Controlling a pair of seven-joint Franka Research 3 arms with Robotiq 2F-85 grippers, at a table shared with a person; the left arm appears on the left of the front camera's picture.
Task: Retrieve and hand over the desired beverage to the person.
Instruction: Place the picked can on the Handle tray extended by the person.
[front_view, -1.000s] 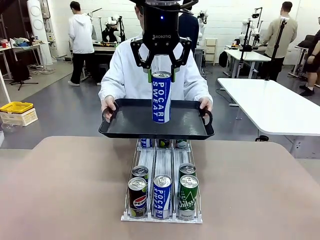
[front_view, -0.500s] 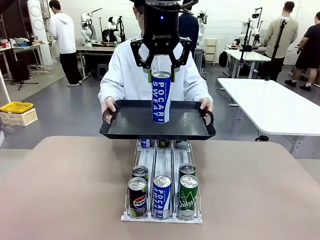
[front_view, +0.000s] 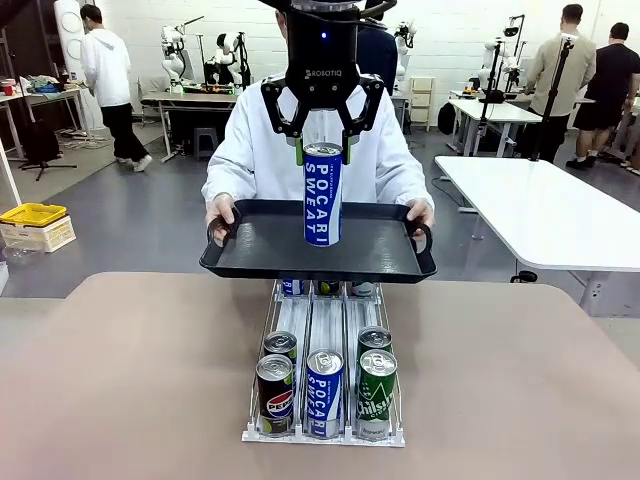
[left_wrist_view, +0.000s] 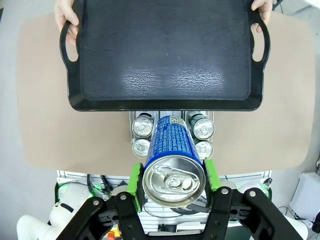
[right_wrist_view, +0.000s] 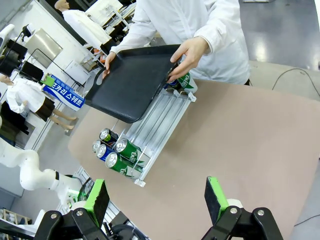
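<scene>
My left gripper (front_view: 322, 150) is shut on the top of a blue Pocari Sweat can (front_view: 322, 200), held upright over a black tray (front_view: 370, 250). The person (front_view: 245, 150) in a white hooded sweatshirt holds the tray by both handles above the far table edge. Whether the can's base touches the tray I cannot tell. In the left wrist view the can (left_wrist_view: 172, 150) sits between the green pads (left_wrist_view: 134, 177), with the tray (left_wrist_view: 165, 55) beyond it. My right gripper (right_wrist_view: 156, 199) is open and empty above the table, and from there the tray (right_wrist_view: 132, 82) and the can (right_wrist_view: 62, 92) show.
A wire can rack (front_view: 322, 435) lies along the middle of the brown table (front_view: 120, 380), with several cans at its near end and more under the tray. White tables and other people stand farther back in the room.
The person has shifted the tray slightly to the right. My left gripper and the can have stayed where they were. People in the background have walked on.
</scene>
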